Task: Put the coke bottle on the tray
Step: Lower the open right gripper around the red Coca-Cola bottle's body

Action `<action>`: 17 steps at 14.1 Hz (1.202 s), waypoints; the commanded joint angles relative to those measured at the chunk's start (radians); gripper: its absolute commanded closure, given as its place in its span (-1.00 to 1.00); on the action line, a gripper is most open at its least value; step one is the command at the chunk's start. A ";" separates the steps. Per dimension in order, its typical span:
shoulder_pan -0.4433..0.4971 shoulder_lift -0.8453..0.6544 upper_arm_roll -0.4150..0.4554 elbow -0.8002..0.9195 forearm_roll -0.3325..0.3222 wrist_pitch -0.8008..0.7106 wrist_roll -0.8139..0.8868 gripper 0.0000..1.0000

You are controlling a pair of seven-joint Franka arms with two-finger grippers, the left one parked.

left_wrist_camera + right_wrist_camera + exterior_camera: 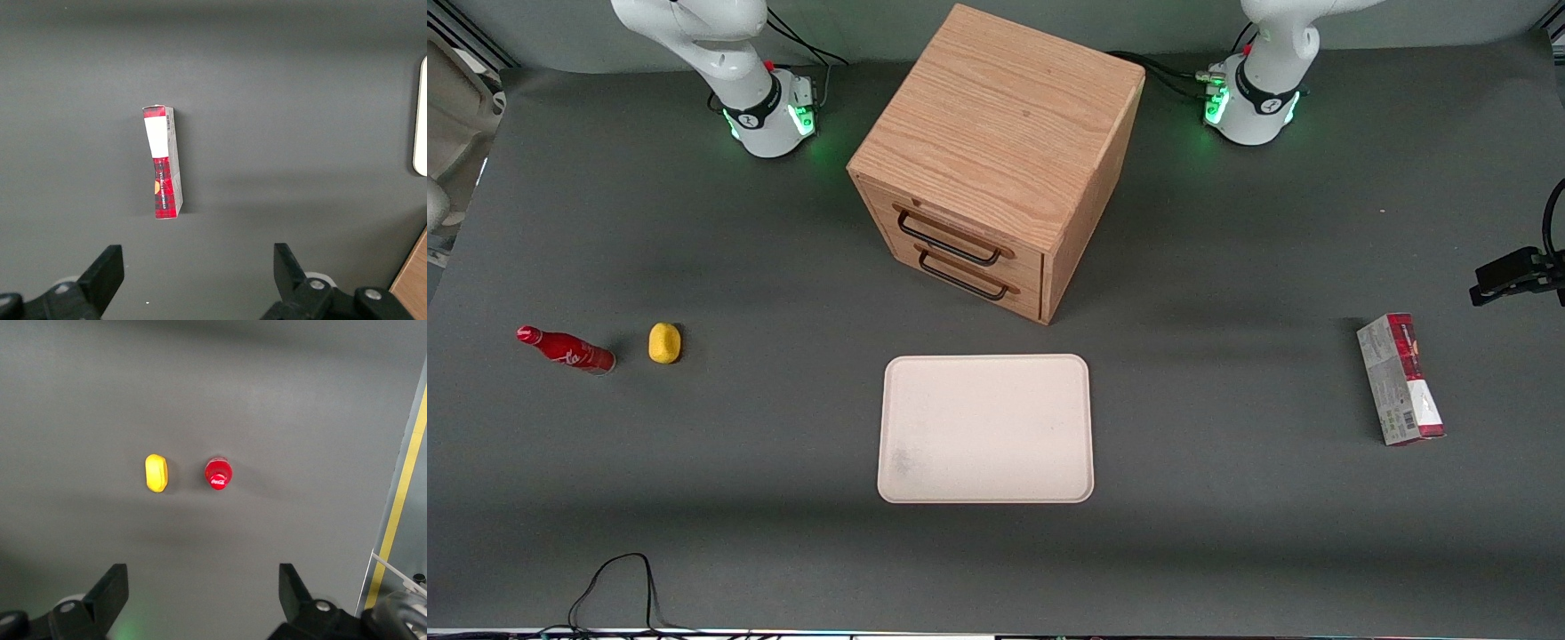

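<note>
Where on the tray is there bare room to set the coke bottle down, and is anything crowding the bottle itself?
The whole tray is bare; only its edge nearest the drawer cabinet is tighter. The coke bottle stands toward the working arm's end, crowded only by the yellow object beside it. The hand hangs open above both, holding nothing. The yellow object lies between bottle and tray.

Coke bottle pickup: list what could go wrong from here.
1. The coke bottle stands upright and slim; a slightly off approach by the open gripper, which is high above it, could tip it over.
2. The yellow object sits close beside the bottle, so a finger might bump it during the grasp.
3. The tray has a low rim; a tall bottle set down tilted may topple.
</note>
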 commanded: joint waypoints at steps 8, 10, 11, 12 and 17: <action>0.014 0.004 -0.001 -0.263 0.056 0.247 -0.030 -1.00; 0.014 -0.002 -0.001 -0.361 0.064 0.348 -0.032 -1.00; 0.014 -0.001 -0.001 -0.393 0.064 0.383 -0.032 -1.00; 0.016 0.005 0.000 -0.416 0.064 0.419 -0.032 -1.00; 0.017 0.094 0.003 -0.455 0.063 0.548 -0.033 -1.00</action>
